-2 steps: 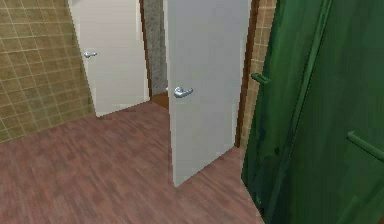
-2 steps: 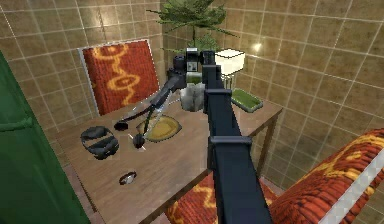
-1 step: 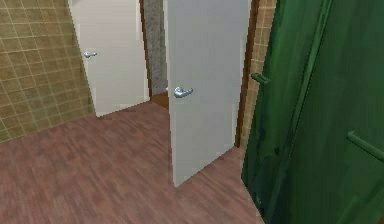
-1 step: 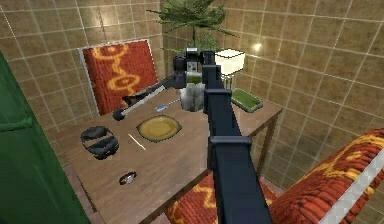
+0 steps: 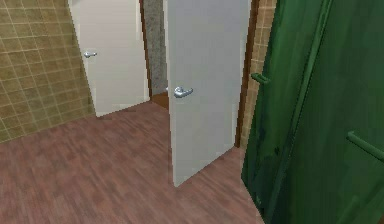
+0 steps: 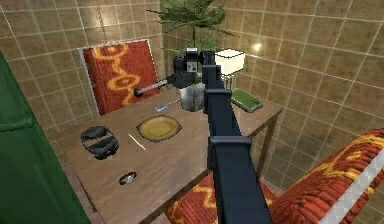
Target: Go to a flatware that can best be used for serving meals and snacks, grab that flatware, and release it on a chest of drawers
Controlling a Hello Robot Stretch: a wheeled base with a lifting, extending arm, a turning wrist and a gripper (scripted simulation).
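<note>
The flat round yellow-green plate (image 6: 158,128) is lying on the brown wooden table (image 6: 110,175), beside the dark arm (image 6: 235,160). The claw (image 6: 182,74) is hanging farther out; I cannot tell if it is holding anything. Aim for the plate's rim.

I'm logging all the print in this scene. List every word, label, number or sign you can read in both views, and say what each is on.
No readable text in either view.
White square at the arm's far end: black marks, not legible as letters or digits.
White door, green cabinet, table, yellowish plate: no print visible.
</note>
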